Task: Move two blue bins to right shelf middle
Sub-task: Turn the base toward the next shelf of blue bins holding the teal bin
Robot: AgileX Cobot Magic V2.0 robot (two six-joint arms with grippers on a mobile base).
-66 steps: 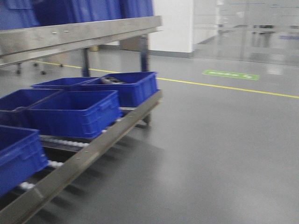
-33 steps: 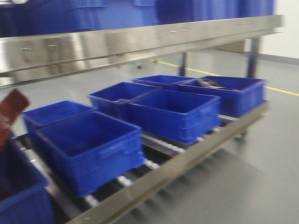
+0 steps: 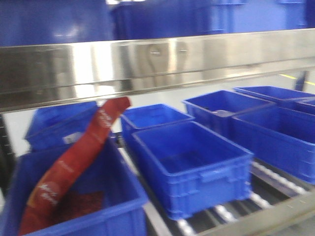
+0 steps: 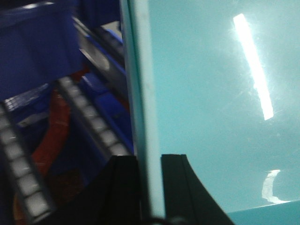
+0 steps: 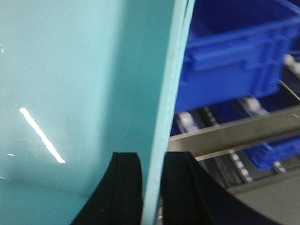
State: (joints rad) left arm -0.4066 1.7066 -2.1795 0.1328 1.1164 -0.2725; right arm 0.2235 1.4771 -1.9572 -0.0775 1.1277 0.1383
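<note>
My left gripper (image 4: 149,164) is shut on the thin upright wall of a pale teal bin (image 4: 211,93), one black finger on each side of the rim. My right gripper (image 5: 152,161) is shut the same way on the opposite wall of that teal bin (image 5: 70,70). The bin fills most of both wrist views and does not show in the front view. Straight ahead, several dark blue bins (image 3: 189,162) sit on the roller shelf. The grippers do not show in the front view.
A steel shelf rail (image 3: 157,61) crosses the top of the front view, with more blue bins (image 3: 162,19) above it. The near left bin (image 3: 113,206) holds a red packet (image 3: 74,162). White rollers (image 3: 266,177) and a steel front rail (image 5: 234,136) lie below.
The front view has swung left and closer to the shelf. The open floor has left the view, and the bin with the red packet has come in at lower left.
</note>
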